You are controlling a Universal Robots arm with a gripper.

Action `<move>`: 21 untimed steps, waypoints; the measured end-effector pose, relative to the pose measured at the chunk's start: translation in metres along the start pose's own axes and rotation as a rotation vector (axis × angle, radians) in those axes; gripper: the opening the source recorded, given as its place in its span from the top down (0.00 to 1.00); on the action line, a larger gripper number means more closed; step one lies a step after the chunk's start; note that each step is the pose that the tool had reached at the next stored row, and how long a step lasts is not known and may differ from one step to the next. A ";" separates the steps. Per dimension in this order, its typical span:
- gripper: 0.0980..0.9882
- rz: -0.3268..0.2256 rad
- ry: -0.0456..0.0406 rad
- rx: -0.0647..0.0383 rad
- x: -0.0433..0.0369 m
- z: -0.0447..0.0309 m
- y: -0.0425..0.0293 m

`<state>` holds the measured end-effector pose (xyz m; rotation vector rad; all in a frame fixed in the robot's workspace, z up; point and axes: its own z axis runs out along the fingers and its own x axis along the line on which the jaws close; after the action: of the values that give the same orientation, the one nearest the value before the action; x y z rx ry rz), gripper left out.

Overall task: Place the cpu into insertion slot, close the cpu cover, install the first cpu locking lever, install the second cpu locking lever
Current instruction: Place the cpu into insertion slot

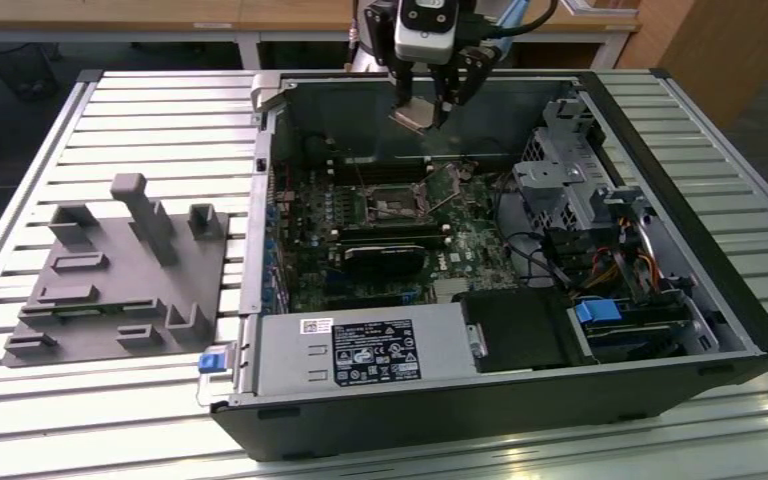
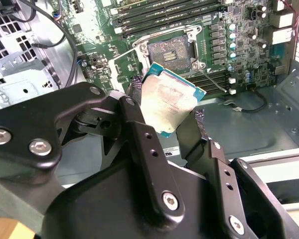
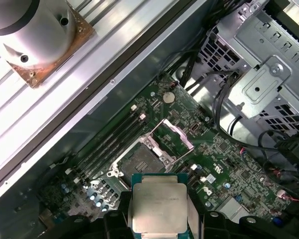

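On slatted metal bench (image 1: 144,110), at the exterior view's left: one grey moulded fixture block (image 1: 117,270), well apart from the work. Rightward, one open black computer case (image 1: 491,425). Over its far wall, black pincer (image 1: 431,105) clenched on opposite edges of one flat square silvery-grey cpu (image 2: 168,102), held aloft and tilted, clear of the board. Below: one square silver-framed insertion slot (image 3: 139,162), vacant; one thin silver cpu cover (image 3: 175,135), hinged up. Chip judged light, stiff, thin, fragile underneath; edge grip only advised.

A slatted table (image 1: 157,120) carries an open computer case (image 1: 491,420) and grey, perhaps plastic, fixture (image 1: 104,290).
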<state>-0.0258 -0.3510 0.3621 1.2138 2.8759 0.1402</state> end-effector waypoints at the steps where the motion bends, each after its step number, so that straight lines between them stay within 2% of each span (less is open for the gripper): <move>1: 0.52 0.005 -0.0004 0.000 0.0000 0.0000 0.0000; 21: 0.52 0.098 -0.0087 -0.002 0.0000 0.0000 0.0000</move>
<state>-0.0258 -0.3510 0.3621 1.3517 2.8089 0.1386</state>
